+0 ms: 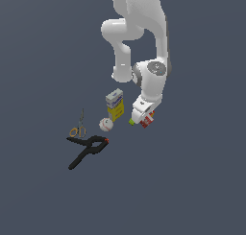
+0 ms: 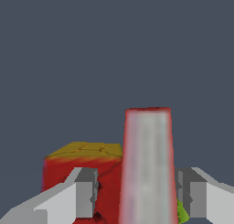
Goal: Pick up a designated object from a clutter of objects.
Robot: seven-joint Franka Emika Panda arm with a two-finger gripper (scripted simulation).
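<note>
Fingers first: my gripper [image 2: 142, 195] stands fairly wide, one grey pad [image 2: 87, 191] on each side of the red box [image 2: 147, 163], and I see a gap between each pad and the box's faces, so nothing is clamped yet. From the wrist view the box stands on edge between the jaws, its pale printed face turned toward the camera with red showing along the rim. Just behind it sits the multicoloured cube [image 2: 82, 161], red with a yellow top, close to one pad. A green piece [image 2: 182, 212] peeks out by the other pad.

From the exterior view I see the gripper [image 1: 143, 115] down low over the floor [image 1: 192, 181], with the red box [image 1: 148, 120] showing beneath it and the green piece [image 1: 131, 121] at its side. The yellow-and-white box [image 1: 115, 104], the baseball [image 1: 106, 124], the scissors [image 1: 79, 126] and the black clamp [image 1: 87, 150] lie off to the exterior view's left, apart from the hand.

I judge this to be the moment just before the grasp: the hand is placed around the box, not yet closed. Next I need to squeeze squarely on the two broad faces, without catching the cube, then lift straight up so the neighbours stay put.
</note>
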